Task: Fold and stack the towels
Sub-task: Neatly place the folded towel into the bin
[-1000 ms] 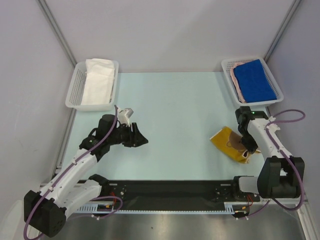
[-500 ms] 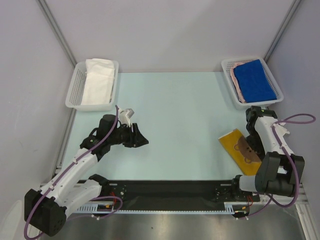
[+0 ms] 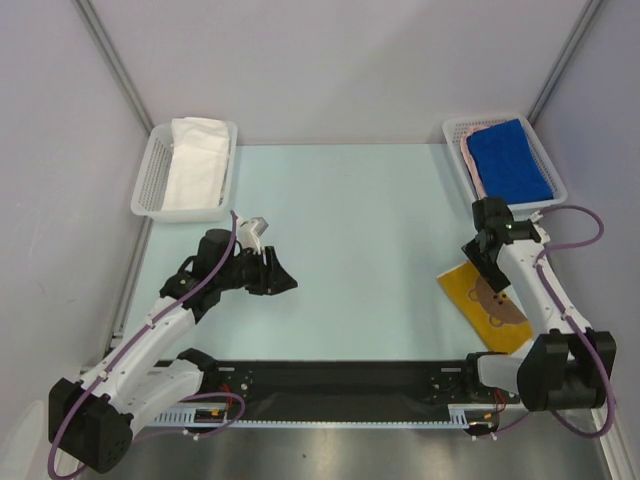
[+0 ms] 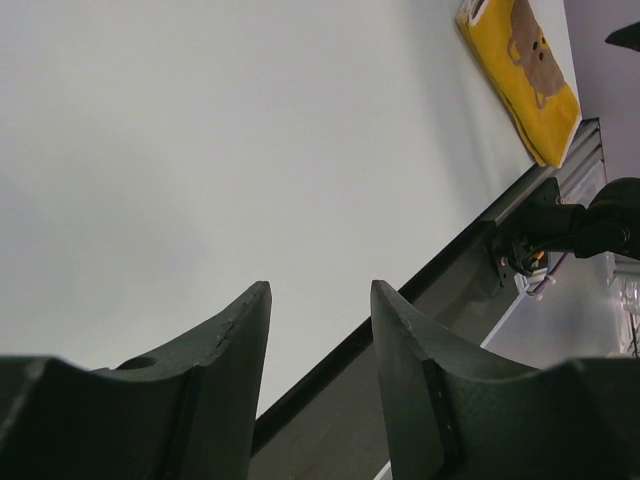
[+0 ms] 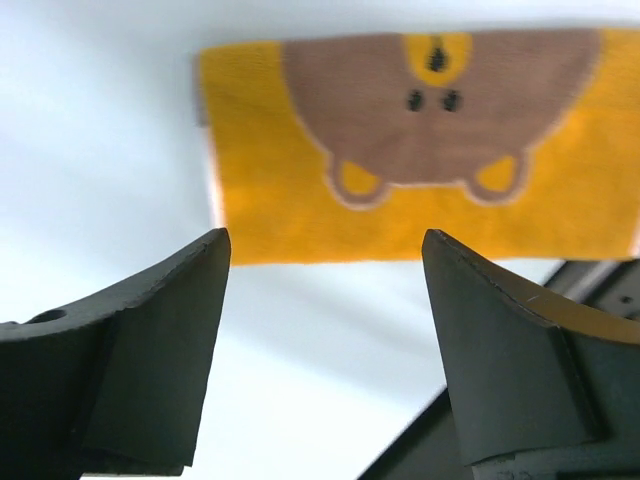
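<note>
A yellow-orange towel with a brown bear [image 3: 487, 303] lies folded flat on the table at the right, near the front edge. It also shows in the right wrist view [image 5: 420, 150] and far off in the left wrist view [image 4: 520, 75]. My right gripper [image 3: 478, 252] [image 5: 325, 240] hovers just beyond the towel's far corner, open and empty. My left gripper [image 3: 283, 280] [image 4: 320, 290] hangs open over bare table at the left, holding nothing. A blue towel [image 3: 508, 160] lies on a pinkish towel [image 3: 472, 165] in the right basket. A white towel [image 3: 197, 160] fills the left basket.
Two white mesh baskets stand at the back corners, one on the left [image 3: 148, 185] and one on the right [image 3: 455, 130]. A black rail [image 3: 340, 375] runs along the near edge between the arm bases. Grey walls close in both sides.
My right gripper opened and let go of the bear towel, which now lies flat instead of bunched. The right arm then pulled back up and left. The left arm stayed put.
</note>
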Available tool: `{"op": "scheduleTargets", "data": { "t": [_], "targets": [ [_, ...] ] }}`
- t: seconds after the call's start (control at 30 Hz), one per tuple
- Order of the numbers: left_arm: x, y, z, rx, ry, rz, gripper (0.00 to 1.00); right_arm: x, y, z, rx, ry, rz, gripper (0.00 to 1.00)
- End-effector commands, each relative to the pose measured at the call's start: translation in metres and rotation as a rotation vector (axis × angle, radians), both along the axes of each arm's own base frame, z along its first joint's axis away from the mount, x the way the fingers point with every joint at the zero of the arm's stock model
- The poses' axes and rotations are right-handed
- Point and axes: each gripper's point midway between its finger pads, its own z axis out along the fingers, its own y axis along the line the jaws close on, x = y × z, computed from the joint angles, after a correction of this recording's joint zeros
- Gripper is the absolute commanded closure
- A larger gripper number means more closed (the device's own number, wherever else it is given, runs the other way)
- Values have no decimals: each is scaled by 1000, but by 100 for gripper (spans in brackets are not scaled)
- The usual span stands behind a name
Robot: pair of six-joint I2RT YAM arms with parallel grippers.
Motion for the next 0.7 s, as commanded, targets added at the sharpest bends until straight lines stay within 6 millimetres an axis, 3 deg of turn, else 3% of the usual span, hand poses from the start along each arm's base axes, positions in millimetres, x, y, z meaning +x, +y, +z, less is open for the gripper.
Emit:
{"op": "scheduleTargets", "data": {
  "t": [0.0, 0.2, 0.33, 0.47, 0.67],
  "targets": [
    [4, 1, 7, -5, -50, -5, 49, 57, 8, 11, 21, -123, 22, 18],
    [6, 3, 6, 5, -49, 13, 49, 99, 26, -23, 84, -73, 57, 20],
    [7, 4, 5, 9, -46, 14, 49, 119, 34, -41, 117, -50, 66, 26],
    [7, 4, 3, 13, -40, 19, 49, 115, 38, -60, 122, 8, 61, 28],
    [8, 5, 3, 13, -41, 22, 49, 101, 37, -65, 119, 28, 56, 32]
  ]
}}
